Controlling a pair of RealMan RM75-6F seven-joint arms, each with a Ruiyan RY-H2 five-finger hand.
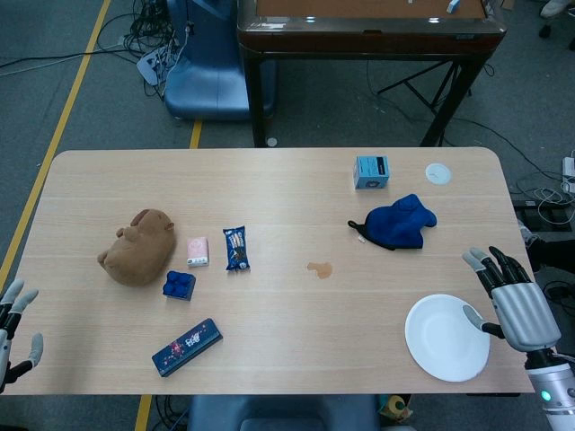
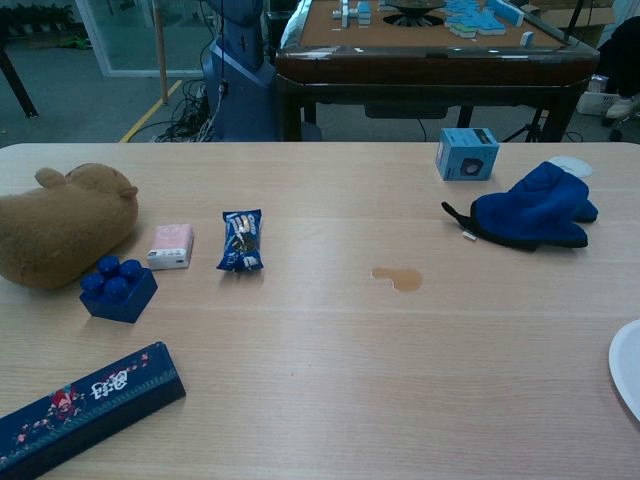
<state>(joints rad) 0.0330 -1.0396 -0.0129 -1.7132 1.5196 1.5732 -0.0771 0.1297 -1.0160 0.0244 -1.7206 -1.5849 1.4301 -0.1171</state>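
Hovering spread-fingered, right hand flanks white plate; left hand likewise spread.

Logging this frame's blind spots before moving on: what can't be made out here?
- Left hand: head view, cut off by the left edge; absent from the chest view.
- Plate: chest view, mostly cut by the right edge.
- Dark box: chest view, its end runs off the bottom left; print too small to read.
- Snack packet: label too small in both views.
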